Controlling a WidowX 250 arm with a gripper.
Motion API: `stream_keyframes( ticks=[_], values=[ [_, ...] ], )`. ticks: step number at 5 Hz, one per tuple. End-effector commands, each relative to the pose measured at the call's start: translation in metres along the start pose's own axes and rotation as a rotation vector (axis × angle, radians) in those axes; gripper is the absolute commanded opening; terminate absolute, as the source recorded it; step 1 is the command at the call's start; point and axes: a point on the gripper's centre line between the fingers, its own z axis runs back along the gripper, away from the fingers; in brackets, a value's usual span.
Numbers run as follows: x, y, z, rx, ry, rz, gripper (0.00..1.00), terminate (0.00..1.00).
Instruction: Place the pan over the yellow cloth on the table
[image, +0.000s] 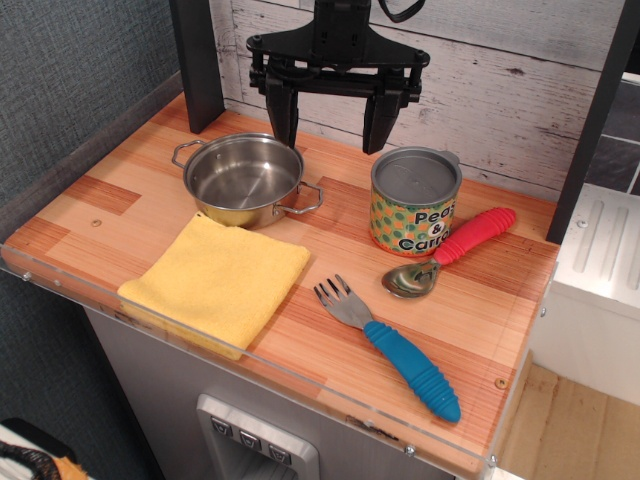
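The gripper (333, 112) is hanging above the back of the table (120, 195), its two black fingers (283, 105) spread wide apart and holding nothing. One finger is sitting over the far rim of the pan (244, 179); the other is hovering between the pan and the can (414, 201), near the can's far rim. Whether the fingertip is touching the pan rim cannot be told from this angle.

The pan is resting upright on the wood planks at back left, empty, its shiny interior facing up. Two wire loop handles are sticking out — one toward the left rear, one toward the right front. The yellow cloth (216, 279) is lying flat and folded just in front of the pan, its rear corner reaching the pan's base. The pan is not sitting on the cloth.

To the right the can, green-dotted with a "Peas & Carrots" label, is standing upright. In front of it a spoon with a red handle (450, 252) is lying angled, bowl toward the front left. A fork with a blue handle (392, 346) is lying nearer the front edge — tines pointing toward the cloth, apart from it.

A clear acrylic strip (250, 362) is running along the table's front edge.
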Motion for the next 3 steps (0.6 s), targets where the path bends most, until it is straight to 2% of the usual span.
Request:
stream_keyframes(
  ticks=[1, 2, 3],
  values=[
    [0.0, 0.0, 0.0, 0.0, 0.0, 0.0, 1.0, 0.0],
    [0.006, 0.012, 0.0, -0.005, 0.001, 0.208, 1.0, 0.0],
    [0.01, 0.031, -0.001, 0.015, -0.031, 0.462, 1.0, 0.0]
  ],
)
